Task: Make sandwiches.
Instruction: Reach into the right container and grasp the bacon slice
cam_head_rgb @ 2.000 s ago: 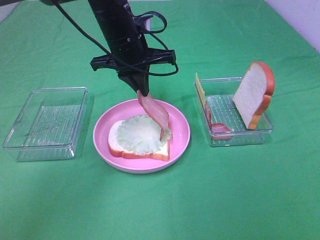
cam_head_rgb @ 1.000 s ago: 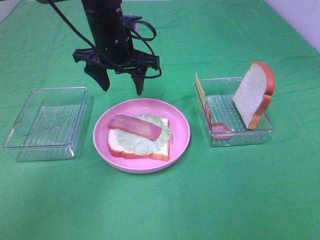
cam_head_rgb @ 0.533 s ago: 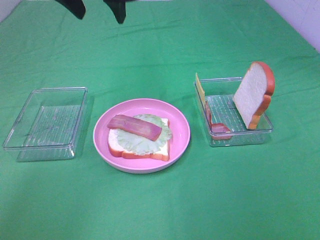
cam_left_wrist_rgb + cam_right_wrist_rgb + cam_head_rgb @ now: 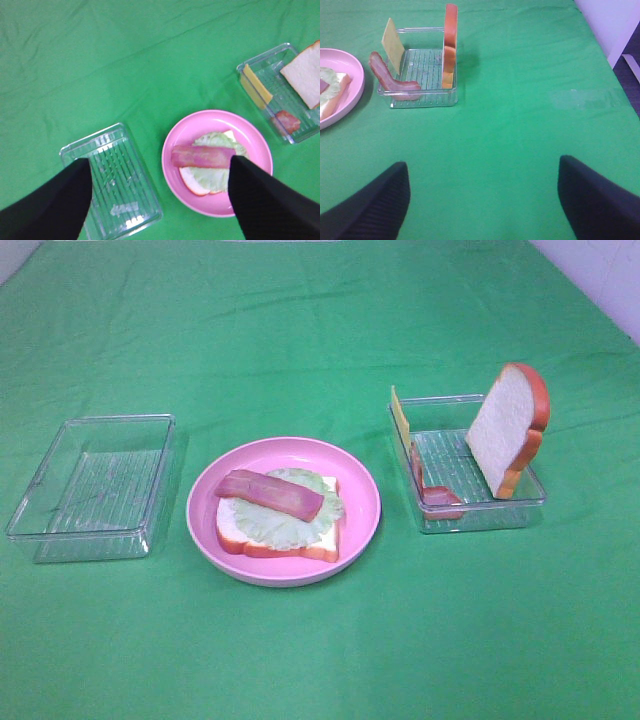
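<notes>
A half-built sandwich lies on the pink plate (image 4: pixel 355 495): a bread slice (image 4: pixel 230 520), pale lettuce (image 4: pixel 290 522) and one bacon strip (image 4: pixel 268 494) flat on top. A second bread slice (image 4: pixel 505 430) stands in the right clear tray (image 4: pixel 480 515) with a yellow cheese slice (image 4: pixel 400 418) and another bacon strip (image 4: pixel 440 497). Neither arm shows in the exterior view. My left gripper (image 4: pixel 160 200) is open and empty, high above the plate (image 4: pixel 250 145) and its bacon (image 4: pixel 202 155). My right gripper (image 4: pixel 482 200) is open and empty, away from the tray (image 4: pixel 420 100).
An empty clear tray (image 4: pixel 95 485) sits left of the plate; it also shows in the left wrist view (image 4: pixel 112 180). Green cloth (image 4: pixel 320 340) covers the table. The table's right edge shows in the right wrist view (image 4: pixel 615 55).
The left gripper let go of the bacon strip, which now lies flat on the lettuce. The arm then rose and drew back out of the exterior view.
</notes>
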Robot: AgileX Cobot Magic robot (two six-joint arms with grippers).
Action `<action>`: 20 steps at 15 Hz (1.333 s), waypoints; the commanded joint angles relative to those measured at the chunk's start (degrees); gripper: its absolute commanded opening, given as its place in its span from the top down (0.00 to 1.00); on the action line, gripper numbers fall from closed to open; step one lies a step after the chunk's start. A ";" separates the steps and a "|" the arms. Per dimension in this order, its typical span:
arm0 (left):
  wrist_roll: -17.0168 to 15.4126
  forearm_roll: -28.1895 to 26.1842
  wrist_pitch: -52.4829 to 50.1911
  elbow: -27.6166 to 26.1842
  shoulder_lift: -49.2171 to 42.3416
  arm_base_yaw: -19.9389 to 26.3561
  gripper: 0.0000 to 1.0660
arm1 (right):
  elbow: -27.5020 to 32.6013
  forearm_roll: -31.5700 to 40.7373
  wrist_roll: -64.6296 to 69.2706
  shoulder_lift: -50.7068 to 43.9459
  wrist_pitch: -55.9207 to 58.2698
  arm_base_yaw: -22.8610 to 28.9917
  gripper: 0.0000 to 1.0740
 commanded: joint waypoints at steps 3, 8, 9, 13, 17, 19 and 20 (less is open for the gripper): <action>0.00 0.97 3.61 17.19 -12.61 -0.06 0.32 | 0.23 -0.23 -0.69 -0.80 -0.63 -0.23 0.28; 0.00 1.09 3.61 38.22 -28.71 -0.06 0.32 | 0.23 -0.23 -0.69 -0.80 -0.63 -0.23 0.28; 0.00 1.09 3.61 43.66 -34.38 -0.06 0.32 | 0.23 -0.23 -0.69 -0.80 -0.63 -0.23 0.28; 1.55 1.09 2.41 55.12 -50.82 -0.06 0.32 | 0.06 -0.57 -0.69 -0.06 -0.92 -0.23 0.28; 5.21 1.09 0.86 63.25 -70.82 -0.06 0.32 | -2.52 -0.40 -0.69 8.42 -7.39 -0.23 0.29; 5.79 1.09 -0.06 65.66 -76.89 -0.06 0.32 | -3.84 -0.23 -0.69 13.64 -11.17 -0.23 0.29; 5.79 0.86 -0.34 67.27 -80.16 -0.06 0.32 | -5.21 -0.23 -0.69 18.11 -13.46 -0.23 0.29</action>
